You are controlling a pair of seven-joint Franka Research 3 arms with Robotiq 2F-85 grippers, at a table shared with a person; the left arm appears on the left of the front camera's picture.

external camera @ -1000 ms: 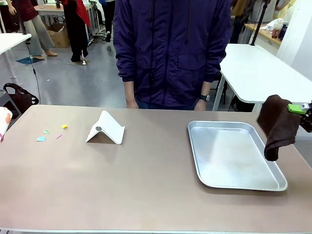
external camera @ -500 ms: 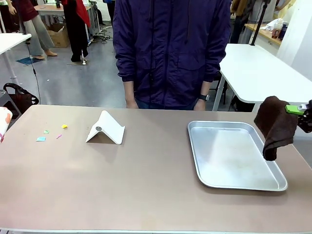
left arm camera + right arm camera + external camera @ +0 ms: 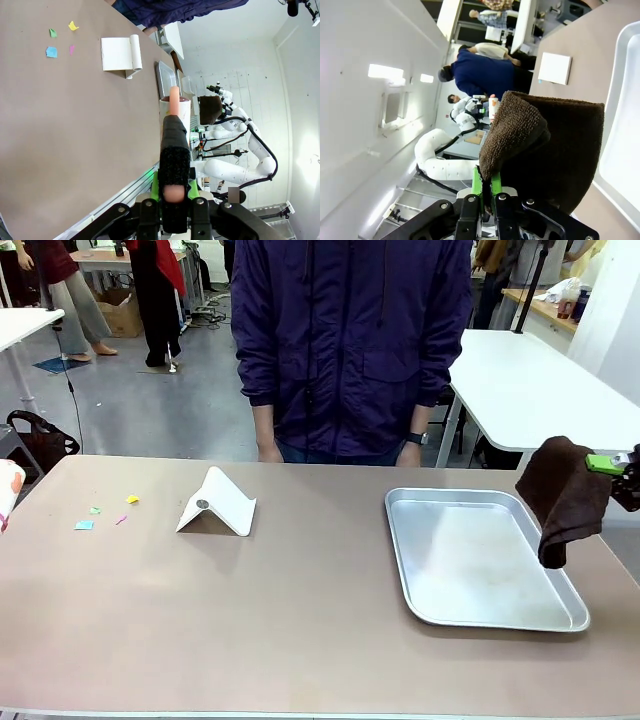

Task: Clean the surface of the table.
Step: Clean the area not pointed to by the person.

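Front view, bench [image 3: 300,630]: a wide rectangular top, smooth matte brownish-taupe with a pale edge. It spans the picture from 9 to 3 o'clock and runs down to the lower border. A person [image 3: 350,350] in a dark purple jacket stands at its 12 o'clock side.
Bench surface: small coloured paper scraps [image 3: 84,525] lie at 9 o'clock. A white folded card [image 3: 217,503] stands tent-like at 10 o'clock, near the scraps but apart from them. A shiny metal tray [image 3: 402,560] lies flat at 4 o'clock.
Right arm: it enters at the 3 o'clock border, held raised above the bench just past the tray's right rim, fingers pointing toward 9 o'clock.
Right claw [image 3: 610,464]: pinched together on a fold of a brown cloth [image 3: 565,495]. The cloth hangs free, its lower end over the tray's 3 o'clock rim. Whether it touches the tray cannot be told.
Right wrist view: the green pads [image 3: 495,181] grip the cloth, which drapes over and beyond the fingers. The tray's pale wall shows at 3 o'clock.
Left arm: in the left wrist view it is held off the bench's edge, looking along the top toward the card and scraps at 11 o'clock.
Left claw [image 3: 173,195]: clamped on a dark, rough-surfaced tool [image 3: 175,160] with pinkish ends. What the tool is cannot be told.
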